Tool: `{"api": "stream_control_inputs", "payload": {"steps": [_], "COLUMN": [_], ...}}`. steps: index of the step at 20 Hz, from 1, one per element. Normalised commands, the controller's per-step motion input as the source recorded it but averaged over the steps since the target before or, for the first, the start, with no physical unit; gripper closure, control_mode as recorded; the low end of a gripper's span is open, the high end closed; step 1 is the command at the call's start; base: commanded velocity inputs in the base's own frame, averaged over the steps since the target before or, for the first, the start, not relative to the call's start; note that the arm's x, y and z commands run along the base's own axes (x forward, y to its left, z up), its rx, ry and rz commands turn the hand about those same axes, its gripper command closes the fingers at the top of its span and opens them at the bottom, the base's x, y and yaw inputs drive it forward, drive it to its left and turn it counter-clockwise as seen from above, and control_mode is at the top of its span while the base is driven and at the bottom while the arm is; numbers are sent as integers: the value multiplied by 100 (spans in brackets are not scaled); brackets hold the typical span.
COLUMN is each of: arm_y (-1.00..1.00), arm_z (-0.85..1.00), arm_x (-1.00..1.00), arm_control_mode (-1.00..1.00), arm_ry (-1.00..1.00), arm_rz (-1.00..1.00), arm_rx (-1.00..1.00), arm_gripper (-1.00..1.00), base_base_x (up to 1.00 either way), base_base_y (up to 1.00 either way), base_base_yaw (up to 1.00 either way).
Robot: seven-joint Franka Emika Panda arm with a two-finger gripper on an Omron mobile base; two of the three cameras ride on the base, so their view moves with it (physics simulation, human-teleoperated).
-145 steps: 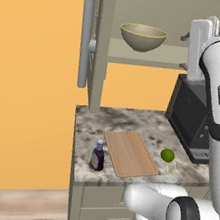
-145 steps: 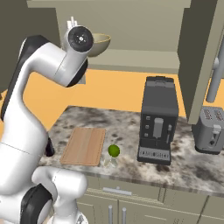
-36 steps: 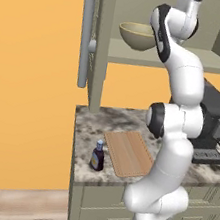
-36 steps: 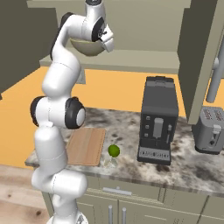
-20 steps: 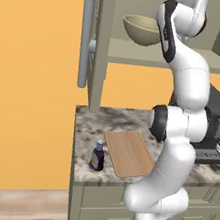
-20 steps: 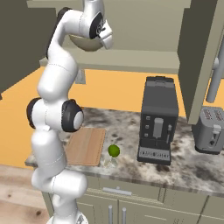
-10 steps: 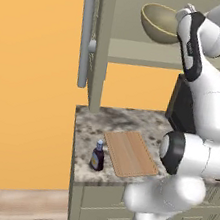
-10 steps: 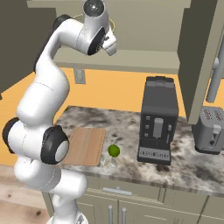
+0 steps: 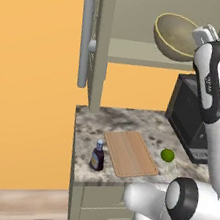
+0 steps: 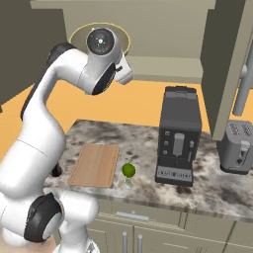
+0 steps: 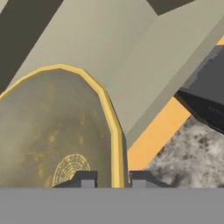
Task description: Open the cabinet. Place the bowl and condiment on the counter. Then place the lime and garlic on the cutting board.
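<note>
Your gripper [image 11: 113,179] is clenched on the rim of the bowl [image 9: 177,37], one finger inside the yellowish edge and one outside it. The bowl is tipped on its side up at shelf height in the open cabinet [image 9: 148,17], its hollow facing up and towards the viewer in the left base view; I cannot tell whether it touches the shelf.

Down on the counter [image 9: 92,124] you have the cutting board [image 9: 130,153] lying flat near the front edge. The condiment [image 9: 98,155] stands upright just left of the board, close to it but apart. The lime [image 9: 167,155] sits on the stone just right of the board — not on the wood. A pale, glassy shape, the garlic [image 10: 124,184], lies right in front of the lime, nearer the counter's edge; it is too faint to say whether the two touch.

Farther right on the counter stands a dark coffee machine [image 10: 178,136], and beyond it a grey toaster [image 10: 238,147]. The cabinet's left door [image 9: 89,32] hangs swung open, its bar handle [image 9: 84,41] upright.
</note>
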Motion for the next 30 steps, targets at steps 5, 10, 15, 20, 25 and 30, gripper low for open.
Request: {"api": "stream_control_inputs", "payload": {"steps": [5,10,15,20,25,30], "arm_y": [-15,-2,0,0,0,4], "arm_z": [-1,-24,-52,-43,-54,-59], "arm_x": [-100,-65,-9,0,5,19], "arm_control_mode": [-100,-100,-100,-100,-100,-100], "arm_ry": [0,14,20,0,7,19], "arm_rz": [0,0,1,7,9,9], "arm_rx": [0,-8,-17,-17,1,4], "arm_gripper": [100,100,100,100,100,100], "base_base_x": [0,0,0,0,0,0], "base_base_y": [0,0,0,0,0,0], "base_base_yaw": [0,0,0,0,0,0]}}
